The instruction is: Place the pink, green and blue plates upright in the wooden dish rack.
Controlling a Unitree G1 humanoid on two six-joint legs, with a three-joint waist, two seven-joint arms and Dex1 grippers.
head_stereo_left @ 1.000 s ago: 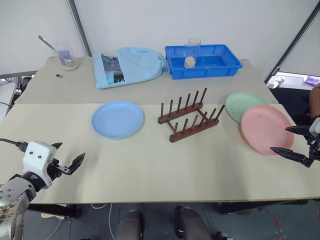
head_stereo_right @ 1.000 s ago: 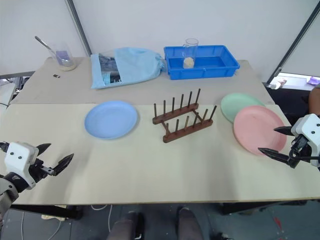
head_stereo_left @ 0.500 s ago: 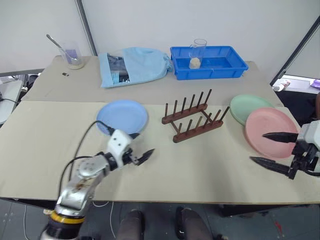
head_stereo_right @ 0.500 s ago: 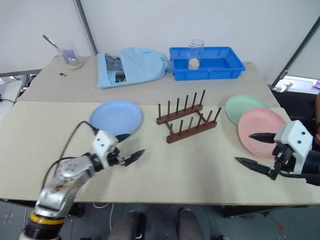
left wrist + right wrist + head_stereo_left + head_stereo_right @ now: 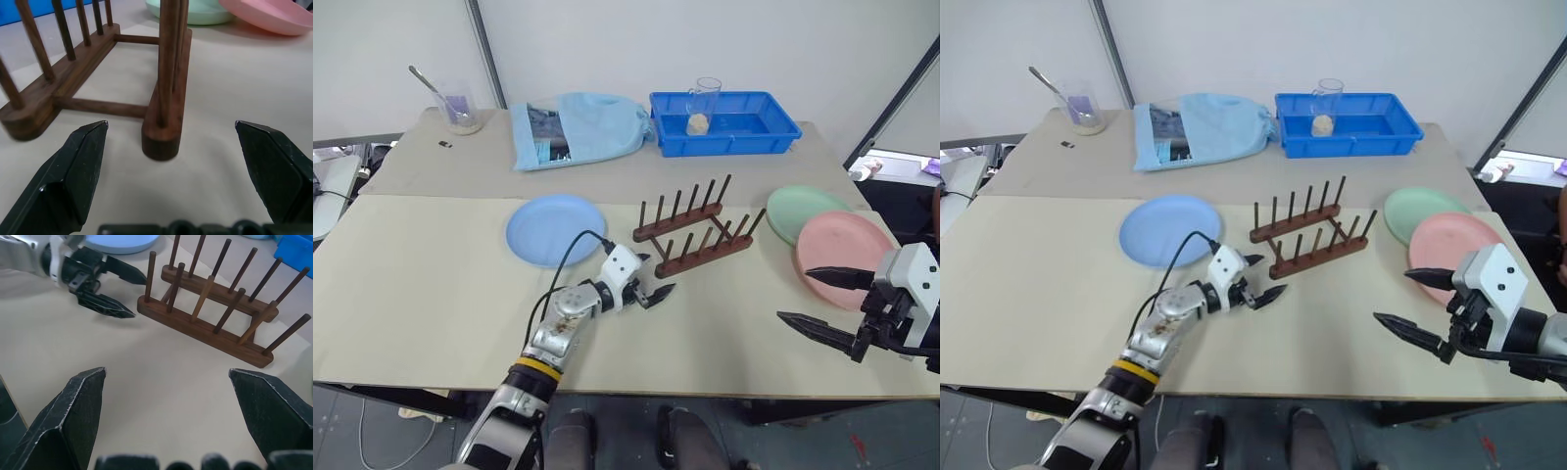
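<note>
With both the left gripper (image 5: 658, 286) and right gripper (image 5: 815, 299) spread empty, the blue plate (image 5: 555, 228) lies flat left of the wooden dish rack (image 5: 693, 234), likely light, stiff, slippery, best pinched at its rim.

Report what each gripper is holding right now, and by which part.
Nothing is held. The left gripper is open beside the wooden dish rack; the right gripper is open over the table.

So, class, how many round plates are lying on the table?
3. The blue plate lies flat to the left of the wooden dish rack. The green plate and pink plate lie to the rack's right, the pink overlapping the green.
</note>
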